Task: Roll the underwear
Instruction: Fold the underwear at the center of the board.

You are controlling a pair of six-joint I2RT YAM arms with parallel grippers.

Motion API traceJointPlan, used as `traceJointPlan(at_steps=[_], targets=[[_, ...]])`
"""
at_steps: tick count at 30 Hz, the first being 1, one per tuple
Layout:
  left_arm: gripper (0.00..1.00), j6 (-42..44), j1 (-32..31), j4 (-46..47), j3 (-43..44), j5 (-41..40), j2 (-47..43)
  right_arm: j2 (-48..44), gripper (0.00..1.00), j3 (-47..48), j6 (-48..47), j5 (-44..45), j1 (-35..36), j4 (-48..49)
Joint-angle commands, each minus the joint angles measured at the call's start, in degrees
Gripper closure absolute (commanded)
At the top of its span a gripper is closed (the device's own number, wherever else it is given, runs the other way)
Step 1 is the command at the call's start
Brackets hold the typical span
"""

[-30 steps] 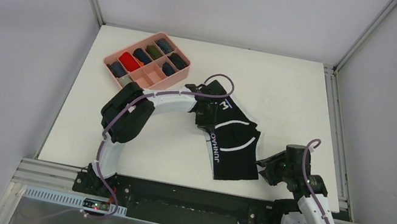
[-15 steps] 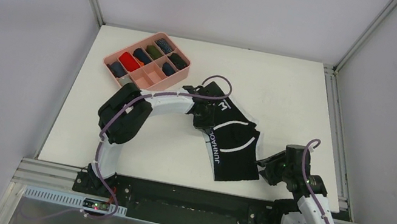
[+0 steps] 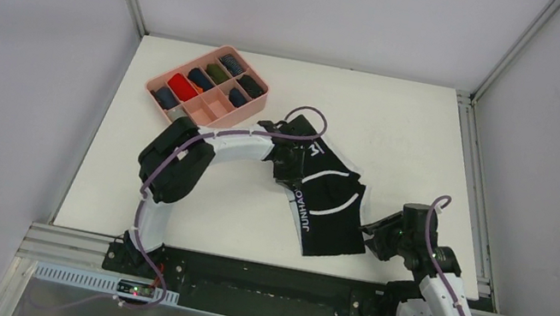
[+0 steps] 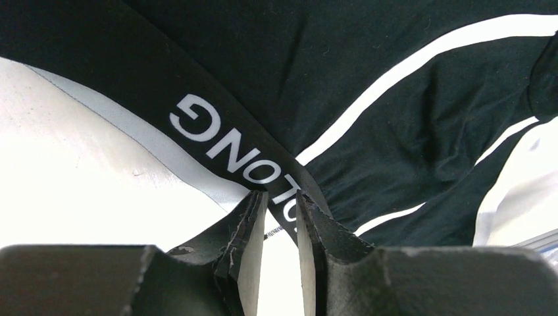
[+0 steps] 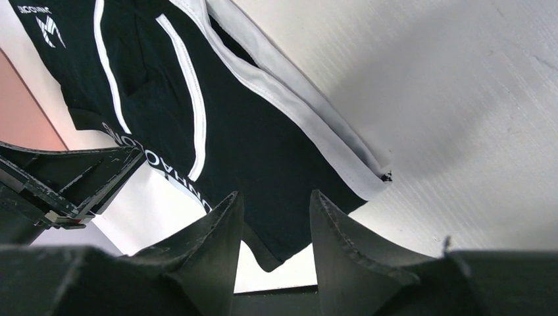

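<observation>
Left gripper (image 4: 279, 195), jaws narrowly apart, noses the waistband (image 4: 217, 141) at ten o'clock of black white-seamed cloth briefs (image 3: 330, 206) on the white table (image 3: 234, 202); right gripper (image 5: 276, 195) gapes at four. Probably limp, light: pinch waistband.

underwear (image 4: 408, 85) cut off at wrist views' edges, tray (image 3: 200, 109) contents indistinct
</observation>
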Motion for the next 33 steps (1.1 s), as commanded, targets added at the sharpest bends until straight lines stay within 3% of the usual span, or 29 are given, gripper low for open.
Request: traceJointPlan(at_steps=[1,3,5,6,13,17,18,22,24,28,33], targets=[[0.74,-0.1,-0.2,-0.8,2.0,0.7,1.7,0.6,0.55,-0.1,-0.1,-0.9,-0.2,1.2],[0.78,0.2,-0.2,-0.8,2.1,0.3,2.6,0.9,0.56,0.0,-0.2,-1.0,-0.2,1.3],[0.98,0.6,-0.2,-1.3,2.5,-0.3,2.9,1.0,0.56,0.2,-0.4,-1.1,-0.3,1.4],[1.0,0.9,-0.1,-2.0,2.7,-0.9,2.7,1.1,0.56,0.3,-0.5,-1.1,-0.3,1.3],[1.0,4.8,1.8,-6.3,3.7,-7.0,-4.5,-0.8,0.55,1.9,-1.6,0.1,-0.3,-3.2],[1.0,7.4,3.0,-7.2,2.1,-6.4,-9.0,-5.3,0.54,2.6,-1.5,1.3,-0.1,-8.4],[0.99,7.8,3.0,-7.2,1.7,-5.3,-10.0,-6.7,0.54,2.2,-0.8,0.7,-0.2,-9.2],[0.77,8.4,1.8,-7.2,-1.0,-2.2,-14.7,-11.6,0.55,-0.5,1.5,-1.4,-0.2,-11.7],[0.71,9.1,-0.1,-7.2,-2.3,-2.3,-17.0,-13.7,0.55,-1.4,2.3,-0.9,-0.2,-13.1],[0.68,13.3,-6.4,-7.1,-2.5,-1.9,-18.8,-15.4,0.54,-2.3,5.1,1.6,-0.2,-12.7],[0.68,16.2,-14.4,-6.5,-1.7,-3.8,-16.5,-6.9,0.53,-2.1,6.5,3.3,-0.1,-9.5]])
